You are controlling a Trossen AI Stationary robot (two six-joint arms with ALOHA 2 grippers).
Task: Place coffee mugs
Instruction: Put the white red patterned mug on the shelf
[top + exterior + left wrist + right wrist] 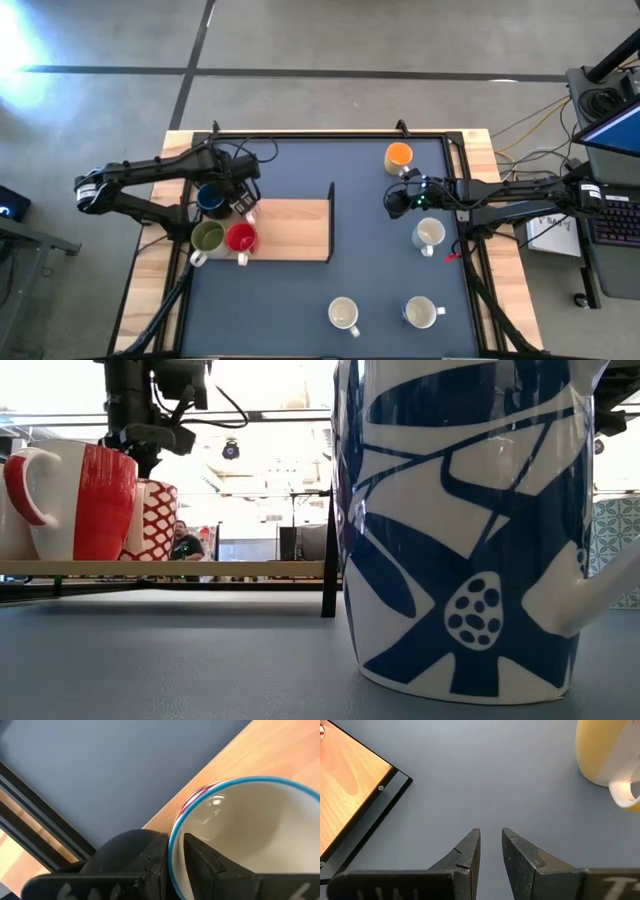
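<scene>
On the wooden board (295, 230) stand an olive green mug (207, 237), a red mug (241, 238) and a dark blue mug (212, 200). A red-and-white patterned mug with a blue rim (240, 820) also stands there, under my left gripper (175, 842). That gripper points down, with one finger outside the mug's wall and one inside. It is open, and a thin gap shows at the inner finger. My right gripper (491, 832) hovers open over the dark mat. It is near the orange mug (399, 156), and nothing lies between its fingers. My left gripper straddles the patterned mug's rim (172, 860) from above. The inner finger (200, 860) stands clear of the wall. The outer finger (152, 865) lies close against the wall, and I cannot tell whether it touches. The mug rests upright on the board.
White mugs stand on the mat at the right (430, 235) and near the front edge (344, 314) (421, 312). One blue-and-white mug (470, 530) fills the low view. A thin black upright (331, 205) marks the board's right end. A black frame (460, 200) rims the mat.
</scene>
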